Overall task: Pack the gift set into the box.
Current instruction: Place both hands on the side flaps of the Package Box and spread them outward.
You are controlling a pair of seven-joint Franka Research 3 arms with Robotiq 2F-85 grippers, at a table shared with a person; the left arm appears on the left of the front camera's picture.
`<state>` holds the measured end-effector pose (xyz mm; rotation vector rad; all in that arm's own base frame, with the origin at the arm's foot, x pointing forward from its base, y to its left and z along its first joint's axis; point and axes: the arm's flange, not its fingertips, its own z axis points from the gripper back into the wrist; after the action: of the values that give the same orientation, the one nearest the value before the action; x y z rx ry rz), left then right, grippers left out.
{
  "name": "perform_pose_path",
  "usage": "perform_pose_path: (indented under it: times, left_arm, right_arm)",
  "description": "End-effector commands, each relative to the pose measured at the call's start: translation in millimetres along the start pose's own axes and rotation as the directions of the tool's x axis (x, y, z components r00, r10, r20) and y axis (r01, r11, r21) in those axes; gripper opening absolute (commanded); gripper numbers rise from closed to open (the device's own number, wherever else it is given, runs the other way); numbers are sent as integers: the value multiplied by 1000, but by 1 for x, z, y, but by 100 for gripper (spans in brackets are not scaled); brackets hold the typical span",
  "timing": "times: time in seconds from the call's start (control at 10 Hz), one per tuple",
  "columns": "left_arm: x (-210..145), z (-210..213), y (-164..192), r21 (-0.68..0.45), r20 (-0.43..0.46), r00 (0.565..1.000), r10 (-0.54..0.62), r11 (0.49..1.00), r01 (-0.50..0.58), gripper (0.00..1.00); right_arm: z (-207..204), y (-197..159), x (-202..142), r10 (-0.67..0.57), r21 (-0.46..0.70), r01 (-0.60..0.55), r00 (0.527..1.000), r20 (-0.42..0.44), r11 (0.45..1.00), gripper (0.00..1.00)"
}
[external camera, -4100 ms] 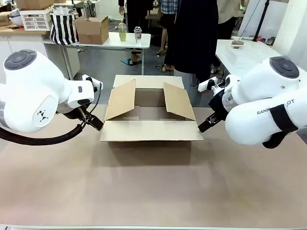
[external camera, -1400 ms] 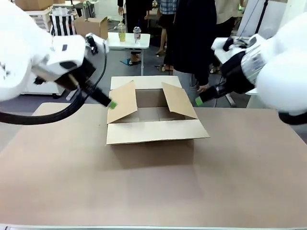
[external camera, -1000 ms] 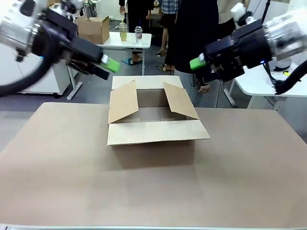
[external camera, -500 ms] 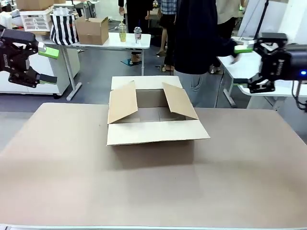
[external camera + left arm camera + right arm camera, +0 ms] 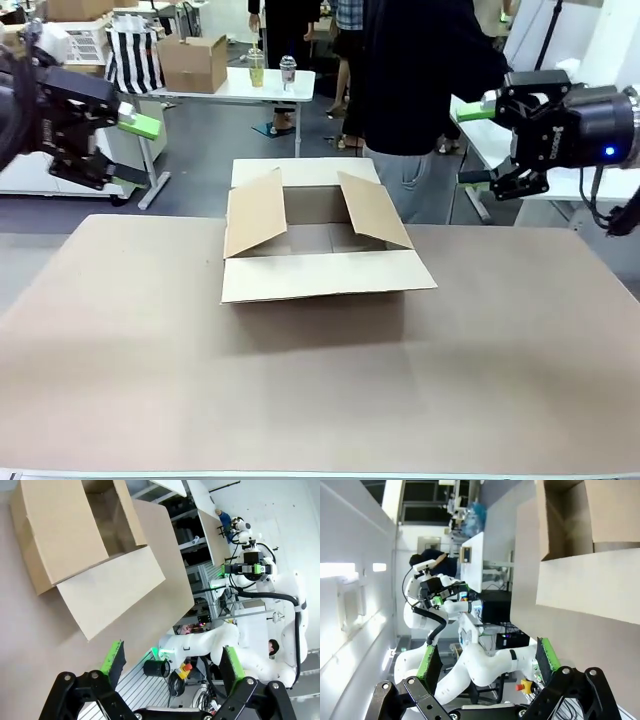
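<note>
One box [image 5: 320, 255] stands on the surface [image 5: 320, 400], toward the middle of its far edge, and it is the single thing the surface carries. The box has four flaps, all open: one near, one far and one on each side.

There are two robot hands, the left hand [image 5: 133, 153] beyond the far left corner and the right hand [image 5: 472, 146] beyond the far right corner. Each has two fingers with one green pad apiece, four pads in all.

On a white table farther back are one smaller cardboard box [image 5: 192, 62], two drink cups [image 5: 255, 68] [image 5: 288, 70] and one striped bag [image 5: 133, 58]. One white basket [image 5: 75, 40] sits to its left.

One person in a dark top [image 5: 420, 70] stands at the far edge, with at least two more people behind.
</note>
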<state>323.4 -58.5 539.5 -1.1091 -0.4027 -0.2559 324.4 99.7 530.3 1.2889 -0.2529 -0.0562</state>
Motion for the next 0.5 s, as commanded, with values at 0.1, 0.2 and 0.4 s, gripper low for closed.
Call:
perform_pose_path:
  times: [0.1,0.2,0.4]
  left_arm:
    - [3,4,4,-25,17,1000,-15,1000,15,100]
    - [0,4,1,1,4,1000,1,1000,-1,100]
    - [31,-14,-36,154,-59,991,116,982,-106,100]
  right_arm:
    - [3,-2,5,20,33,-21,1000,20,999,100]
    - [3,-2,5,20,33,-21,1000,20,999,100]
    - [3,-2,5,20,33,-21,1000,20,999,100]
